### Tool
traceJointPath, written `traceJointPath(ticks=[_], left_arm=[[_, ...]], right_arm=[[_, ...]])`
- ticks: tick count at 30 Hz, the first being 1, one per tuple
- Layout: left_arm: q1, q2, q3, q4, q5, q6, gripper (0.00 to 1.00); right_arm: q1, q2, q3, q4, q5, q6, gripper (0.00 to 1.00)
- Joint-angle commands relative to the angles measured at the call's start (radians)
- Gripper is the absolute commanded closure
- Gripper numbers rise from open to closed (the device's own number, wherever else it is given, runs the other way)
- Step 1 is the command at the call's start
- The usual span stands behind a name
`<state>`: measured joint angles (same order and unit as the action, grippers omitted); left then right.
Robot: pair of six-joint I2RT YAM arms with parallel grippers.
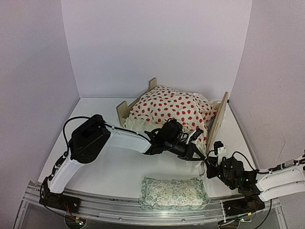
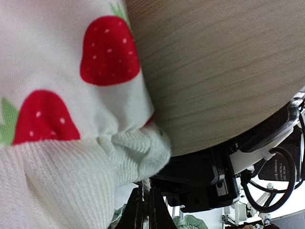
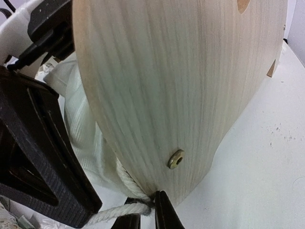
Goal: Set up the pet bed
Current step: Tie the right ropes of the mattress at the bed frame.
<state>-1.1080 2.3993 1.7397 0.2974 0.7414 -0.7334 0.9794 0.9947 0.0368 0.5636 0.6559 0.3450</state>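
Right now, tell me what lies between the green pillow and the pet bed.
Top view: the left gripper and its forearm cross that stretch toward the cushion on the pet bed; the right gripper reaches in at the right end, and the rest is mostly bare table.

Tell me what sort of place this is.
Probably a robot-lab test cell: plain walls box in a white table, the left arm and right arm are bolted to a rail at its near edge, and a pet bed and cushion are props.
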Motion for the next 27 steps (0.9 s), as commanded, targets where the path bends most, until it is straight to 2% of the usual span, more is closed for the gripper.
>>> traceJointPath(ticks=[1,12,21,27], left_arm=[[-0.003,-0.051,-0.003,0.042,0.021,0.007,0.96],[-0.002,-0.051,0.004,0.037,0.023,0.011,0.96],[0.003,-0.064,0.009,-0.006,-0.011,0.049,0.98],[0.003,-0.046,0.023,0.016,0.012,0.023,0.99]], right_arm=[[-0.004,-0.067,-0.026,-0.014,-0.017,0.037,0.84],[-0.003,-0.106,-0.018,-0.056,-0.054,0.030,0.77],[-0.002,-0.255,0.012,-0.299,-0.118,0.033,0.58],[-0.003,-0.276,0.026,-0.341,-0.158,0.027,0.55]])
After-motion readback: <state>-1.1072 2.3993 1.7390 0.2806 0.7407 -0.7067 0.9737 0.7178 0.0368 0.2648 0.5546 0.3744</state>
